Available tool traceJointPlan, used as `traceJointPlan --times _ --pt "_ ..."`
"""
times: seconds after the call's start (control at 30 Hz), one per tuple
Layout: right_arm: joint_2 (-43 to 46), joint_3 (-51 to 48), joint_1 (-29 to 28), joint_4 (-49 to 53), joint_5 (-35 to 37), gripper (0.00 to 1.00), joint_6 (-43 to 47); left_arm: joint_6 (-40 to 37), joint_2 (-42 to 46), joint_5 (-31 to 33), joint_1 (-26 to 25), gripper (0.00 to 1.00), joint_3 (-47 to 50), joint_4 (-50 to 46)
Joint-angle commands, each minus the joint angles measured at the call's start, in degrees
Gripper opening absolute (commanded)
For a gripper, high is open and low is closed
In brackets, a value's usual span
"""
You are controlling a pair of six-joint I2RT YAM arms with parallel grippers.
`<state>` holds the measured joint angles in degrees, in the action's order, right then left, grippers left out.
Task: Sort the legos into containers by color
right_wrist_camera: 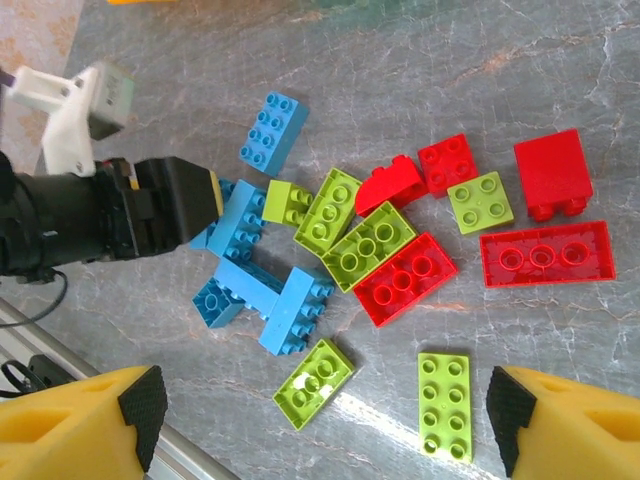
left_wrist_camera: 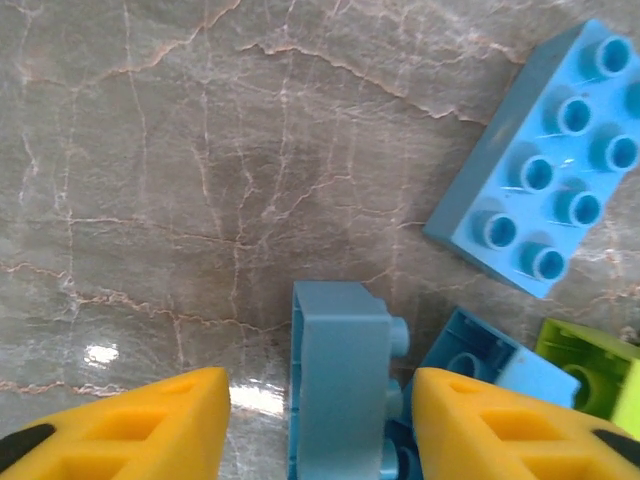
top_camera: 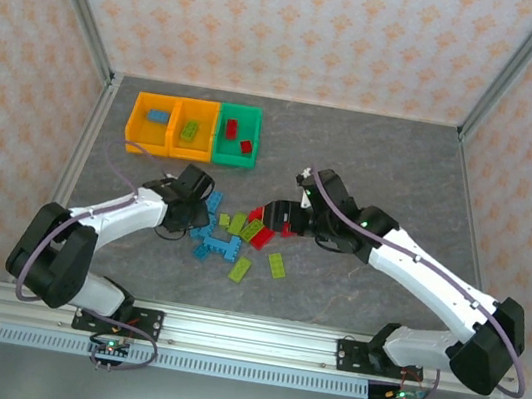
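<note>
Three bins sit in a row by the far left corner of the table (top_camera: pixel 381 177): an orange bin (top_camera: pixel 147 148) with a blue piece (top_camera: pixel 159 117) in it, a second orange bin (top_camera: pixel 190 155) with a lime piece (top_camera: pixel 189 130), and a green bin (top_camera: pixel 233 162) with two red pieces (top_camera: pixel 232 128), so we reckon the colour mapping is settled. The loose legos (top_camera: pixel 230 245) are heaped mid-table, nearer the front edge. Our left gripper (left_wrist_camera: pixel 320 390) is open and down at the left side of that heap. Its yellow fingers (left_wrist_camera: pixel 130 430) straddle a light blue brick (left_wrist_camera: pixel 338 350) tipped on its side, with a gap on both sides, so nothing's gripped yet. Looks to us like the step is grabbing that one for the orange bin with blue in it. Tricky bit: a second blue brick (left_wrist_camera: pixel 478 352) sits right against it, partly tucked behind one finger, with a lime brick (left_wrist_camera: pixel 592 375) just beyond. We'd want that finger to slip between the two blues and squeeze on the studded side, otherwise the brick could twist or drag a neighbour along. Then lift straight up before swinging toward the far left corner. Our right gripper (right_wrist_camera: pixel 325 400) hangs over the right part of the heap, jaws wide apart and empty, with a long lime brick (right_wrist_camera: pixel 445 405) below. We'd keep it clear while the left one lifts.
</note>
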<state>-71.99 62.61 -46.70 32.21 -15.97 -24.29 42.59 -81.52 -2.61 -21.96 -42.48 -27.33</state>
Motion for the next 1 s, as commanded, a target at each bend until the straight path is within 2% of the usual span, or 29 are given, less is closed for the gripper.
traceJointPlan --times 0.0,0.2,0.3,0.43,0.53,0.63,0.7,0.87,0.97 --pt "0.6 2.75 -0.15 0.24 -0.11 0.86 -1.16 0.48 -0.99 -0.27 0.76 0.47 2.1 2.76" --pt "-0.29 3.34 -0.85 -0.07 -1.67 0.86 -1.35 -0.18 0.26 -0.73 0.93 0.31 2.66 2.69" --pt "-0.13 3.31 -1.03 0.01 -1.41 0.87 -1.27 -0.48 4.28 0.15 1.12 0.24 1.79 1.1" --pt "0.18 3.26 -1.02 -0.32 -0.85 0.87 -1.09 -1.8 11.03 6.96 1.68 0.21 -4.22 -4.32" --pt "-0.15 2.97 -1.03 -1.0 0.07 0.87 -0.84 -3.54 11.93 11.57 4.72 0.21 -11.12 -6.06" --pt "-0.73 2.7 -1.02 -2.0 0.67 0.88 -0.88 -5.9 7.61 17.35 9.34 0.21 -18.7 -6.42" --pt "-1.18 2.74 -1.03 -2.54 0.18 0.88 -1.02 -7.85 2.7 18.04 13.95 0.21 -24.41 -5.47" --pt "-1.13 3.13 -1.03 -1.08 0.63 0.88 -0.04 -8.74 -11.62 10.67 24.55 0.21 -37.02 -3.16" --pt "-0.86 3.43 -1.02 1.05 2.48 0.89 0.63 -9.96 -20.22 6.11 27.88 0.21 -46.08 -3.64"
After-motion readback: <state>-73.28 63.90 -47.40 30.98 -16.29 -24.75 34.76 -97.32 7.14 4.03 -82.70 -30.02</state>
